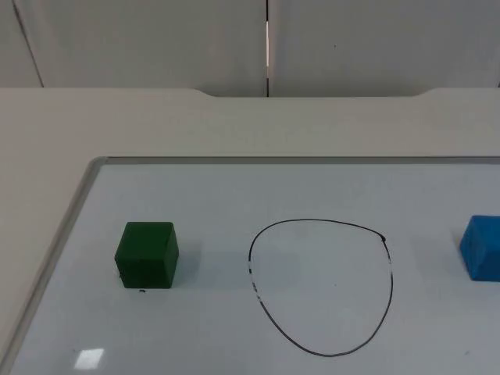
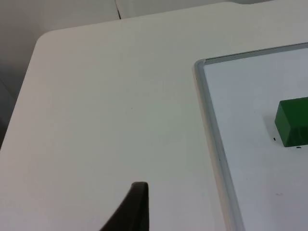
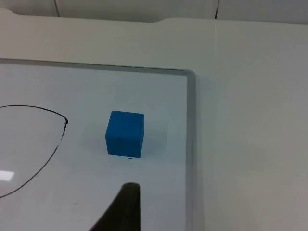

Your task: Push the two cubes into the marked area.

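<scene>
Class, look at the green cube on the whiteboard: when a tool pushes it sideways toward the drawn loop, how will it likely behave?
The green cube sits flat on one face, so it will probably slide, not roll. The whiteboard looks glossy, so likely little drag. Its squat, even shape suggests it won't tip under a low push; an off-centre push may turn it away from the drawn loop.

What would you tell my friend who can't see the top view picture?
A whiteboard lies flat on a white table, with a black hand-drawn circle near its middle. A green cube sits to the circle's left and a blue cube sits to its right at the picture's edge, both outside the line.
</scene>
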Robot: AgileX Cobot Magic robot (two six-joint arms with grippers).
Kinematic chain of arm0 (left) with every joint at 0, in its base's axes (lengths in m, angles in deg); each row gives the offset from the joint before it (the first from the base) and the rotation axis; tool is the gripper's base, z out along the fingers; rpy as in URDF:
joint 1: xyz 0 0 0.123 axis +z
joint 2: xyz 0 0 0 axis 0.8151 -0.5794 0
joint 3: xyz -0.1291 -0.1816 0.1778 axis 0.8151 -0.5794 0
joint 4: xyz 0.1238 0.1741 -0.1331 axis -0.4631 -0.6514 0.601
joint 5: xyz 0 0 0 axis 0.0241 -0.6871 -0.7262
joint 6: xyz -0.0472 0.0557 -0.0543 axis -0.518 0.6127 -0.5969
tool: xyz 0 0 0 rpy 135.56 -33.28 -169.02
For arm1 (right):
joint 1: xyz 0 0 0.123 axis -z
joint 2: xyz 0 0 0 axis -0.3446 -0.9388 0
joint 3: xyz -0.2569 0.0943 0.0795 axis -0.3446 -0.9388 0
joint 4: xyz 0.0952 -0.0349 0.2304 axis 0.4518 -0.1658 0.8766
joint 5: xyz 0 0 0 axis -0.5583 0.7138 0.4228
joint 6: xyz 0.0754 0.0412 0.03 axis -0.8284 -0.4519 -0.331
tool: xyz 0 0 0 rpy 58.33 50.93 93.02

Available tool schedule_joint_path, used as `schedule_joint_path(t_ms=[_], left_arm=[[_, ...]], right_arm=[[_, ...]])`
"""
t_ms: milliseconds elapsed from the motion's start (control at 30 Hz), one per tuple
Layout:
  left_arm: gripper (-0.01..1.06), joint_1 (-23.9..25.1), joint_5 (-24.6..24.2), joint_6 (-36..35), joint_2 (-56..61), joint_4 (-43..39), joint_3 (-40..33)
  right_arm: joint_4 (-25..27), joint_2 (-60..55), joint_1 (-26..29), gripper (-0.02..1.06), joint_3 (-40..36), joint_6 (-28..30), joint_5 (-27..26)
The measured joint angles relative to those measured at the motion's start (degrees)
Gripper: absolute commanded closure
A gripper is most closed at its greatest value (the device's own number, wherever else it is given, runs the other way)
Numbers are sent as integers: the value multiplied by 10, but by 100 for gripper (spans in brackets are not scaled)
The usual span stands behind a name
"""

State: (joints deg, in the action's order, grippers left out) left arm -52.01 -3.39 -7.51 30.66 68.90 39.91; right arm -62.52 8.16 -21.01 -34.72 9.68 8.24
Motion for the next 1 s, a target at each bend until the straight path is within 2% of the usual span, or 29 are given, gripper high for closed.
schedule_joint_path(t_ms=[567, 800, 1000], left_arm=[[0, 0, 0, 0, 0, 0, 0], [0, 0, 0, 0, 0, 0, 0], [0, 0, 0, 0, 0, 0, 0]], right_arm=[[20, -6, 0, 0, 18, 9, 0], [28, -87, 0, 2, 77, 11, -10], [30, -191, 0, 2, 156, 14, -17]])
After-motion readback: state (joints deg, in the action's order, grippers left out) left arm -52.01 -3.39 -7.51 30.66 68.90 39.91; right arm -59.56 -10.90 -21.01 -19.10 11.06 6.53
